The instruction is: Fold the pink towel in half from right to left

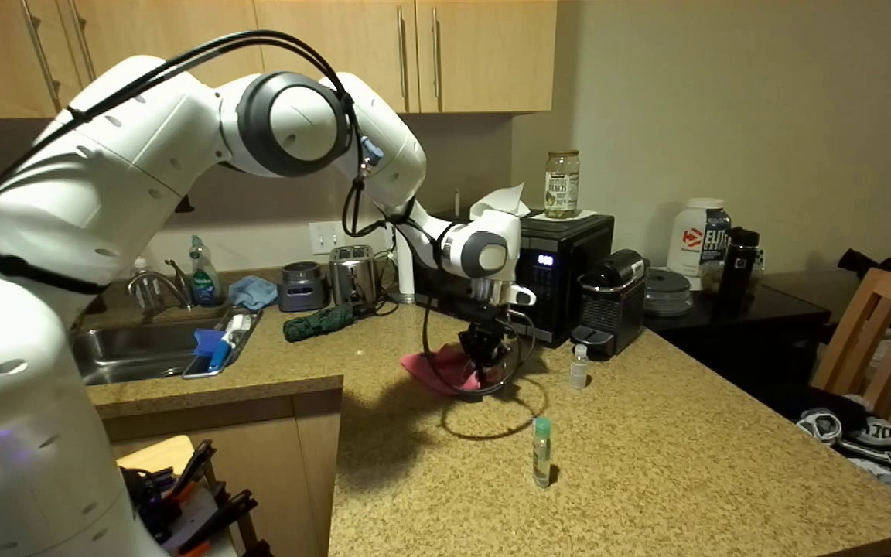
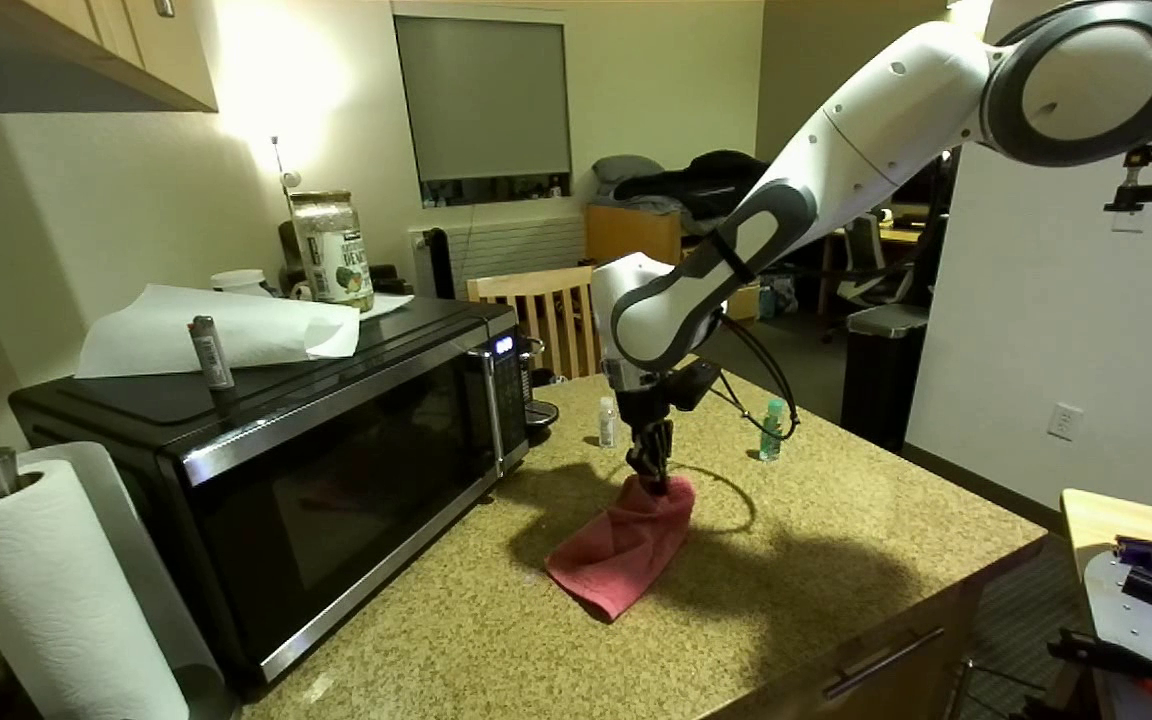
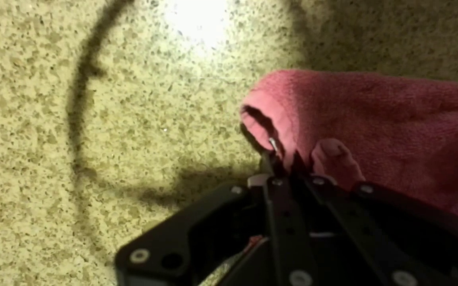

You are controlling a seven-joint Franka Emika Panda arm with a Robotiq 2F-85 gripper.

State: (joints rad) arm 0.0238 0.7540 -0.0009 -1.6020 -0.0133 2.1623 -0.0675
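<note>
Wrist view: pincer (image 3: 286, 165) was clamped tight on a ruck at one end of the pink towel (image 3: 376, 115); a small hollow loop of cloth stood at 11 o'clock from it, a turned-up flap at 3, the main spread past that. In an exterior view the towel lay rumpled on the speckled tabletop (image 1: 662, 464), gripped near its 3 o'clock end, slack cloth spread toward 9. Took that to be the chosen right edge, held there so it could be carried over leftward; fold looked not yet made. A bunched hold like this risked a crooked crease. Nearby, both upright: clear bottle (image 1: 578, 371) at 3 o'clock from the pincer, green-capped bottle (image 1: 542, 456) at 5, apart from the cloth, so probably out of the fold's way. Farther off, microwave (image 1: 558, 278) at 1; jar (image 1: 561, 186) on its top, perhaps parked there to save work space.
</note>
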